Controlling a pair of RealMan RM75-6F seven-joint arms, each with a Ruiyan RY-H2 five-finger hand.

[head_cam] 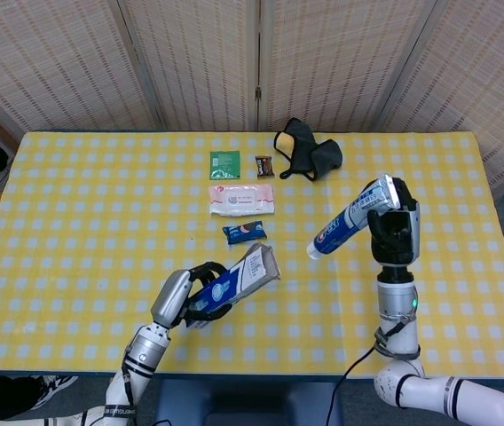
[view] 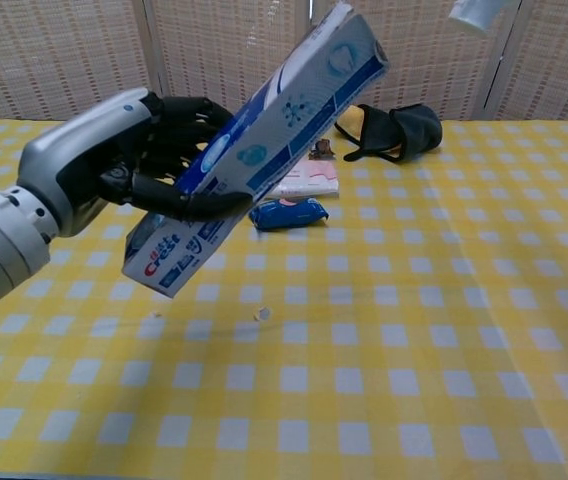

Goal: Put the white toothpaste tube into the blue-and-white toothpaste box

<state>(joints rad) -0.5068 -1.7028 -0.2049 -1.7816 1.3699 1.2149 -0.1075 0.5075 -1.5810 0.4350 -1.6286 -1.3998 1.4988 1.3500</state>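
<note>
tablecloth point(head_cam: 101, 213) yellow-white check | box point(head_cam: 239, 278) blue-white | tube point(head_cam: 350, 218) white-blue | pouch point(head_cam: 310, 153) black

A glossy printed cardboard toothpaste box point(view: 254, 160) sits in a hand point(view: 149, 150) of smooth grey metal and black plastic. The checked tablecloth point(head_cam: 101, 222) looks matt; the wipes pack point(head_cam: 242, 199) is shiny plastic film.

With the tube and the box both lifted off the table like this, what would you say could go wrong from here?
1. The right hand holds the toothpaste tube near its crimped end, so the long free cap end may swing and miss the opening.
2. The toothpaste box is tilted in the left hand; the head view does not show whether its upper end is open.
3. The left fingers wrap the box, and squeezing could narrow it.
</note>
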